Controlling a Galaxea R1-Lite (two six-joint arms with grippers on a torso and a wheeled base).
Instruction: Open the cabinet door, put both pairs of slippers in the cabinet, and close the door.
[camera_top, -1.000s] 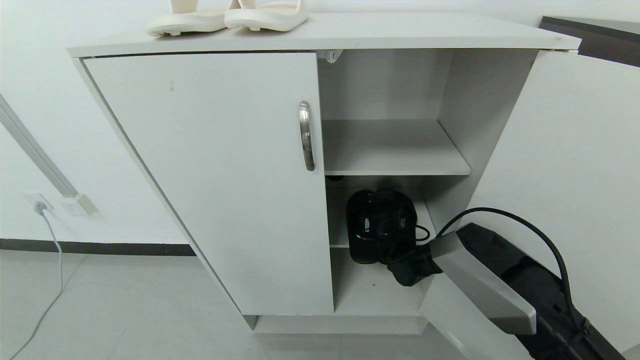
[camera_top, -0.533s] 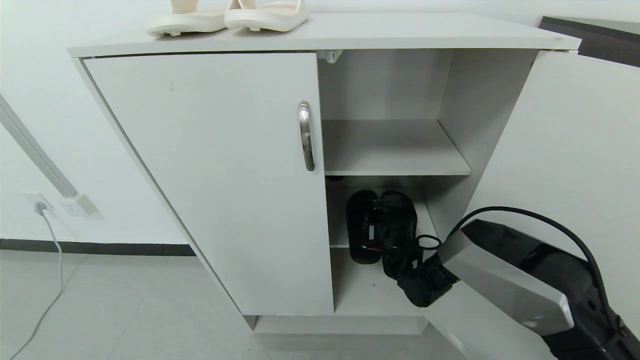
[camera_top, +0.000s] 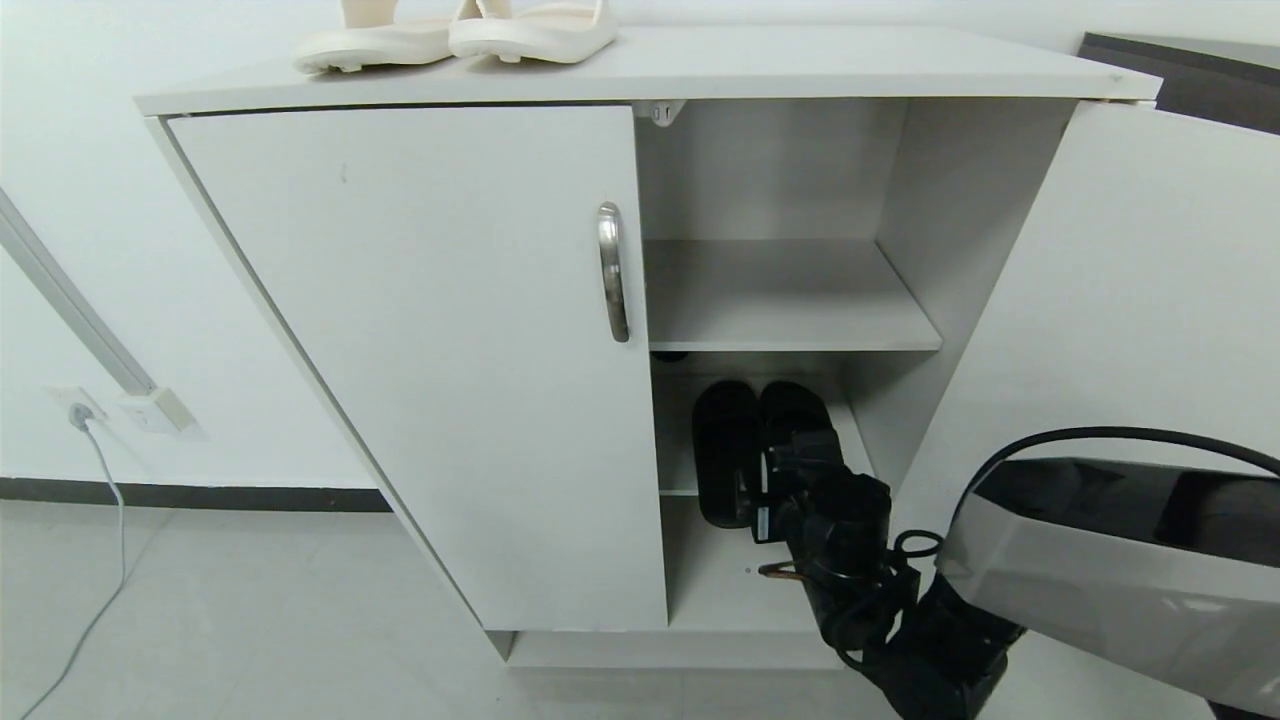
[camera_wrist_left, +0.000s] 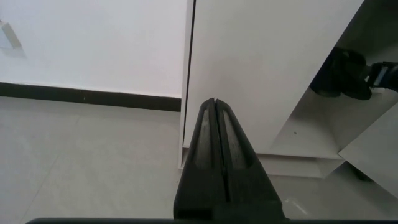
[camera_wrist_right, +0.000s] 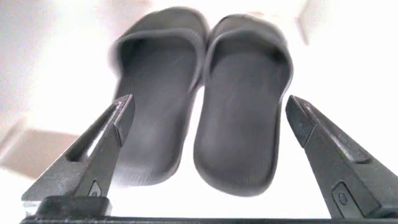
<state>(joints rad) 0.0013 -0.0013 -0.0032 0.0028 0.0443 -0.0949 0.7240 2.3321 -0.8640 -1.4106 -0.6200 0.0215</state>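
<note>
- The black slippers (camera_top: 760, 450) lie side by side on the lower shelf (camera_top: 675, 450) of the cabinet (camera_top: 640, 75), toes toward the back. Their heels seem to reach the shelf's front edge.
- My right gripper (camera_top: 790, 470) is released. In the right wrist view its fingers stand wide apart, one on either side of the pair, and touch neither slipper. It hangs just in front of the heels, inside the open half of the cabinet.
- I judge the black pair as placed: both soles rest flat and nothing holds them.
- The right door (camera_top: 1130, 300) is swung wide, which gives the right arm its way in. The left door (camera_top: 420, 350) is closed, its handle (camera_top: 612, 270) untouched, so only the right half is reachable.
- My left gripper (camera_wrist_left: 214, 124) is clenched on nothing, fingers pressed together. It is held back from the cabinet, pointing toward the bottom of the closed door and well out of the other arm's path.
- The cream slippers (camera_top: 455, 35) sit together on the cabinet's top surface, above the closed door. They are the half of the job not yet done.
- My guess for the next move is to draw the right arm straight out without brushing the heels, then go up for the cream pair.
- The upper shelf (camera_top: 790, 300) looks like the natural place for the cream pair.
- One risk is that a heel proud of the shelf edge could catch the door when I close it.
</note>
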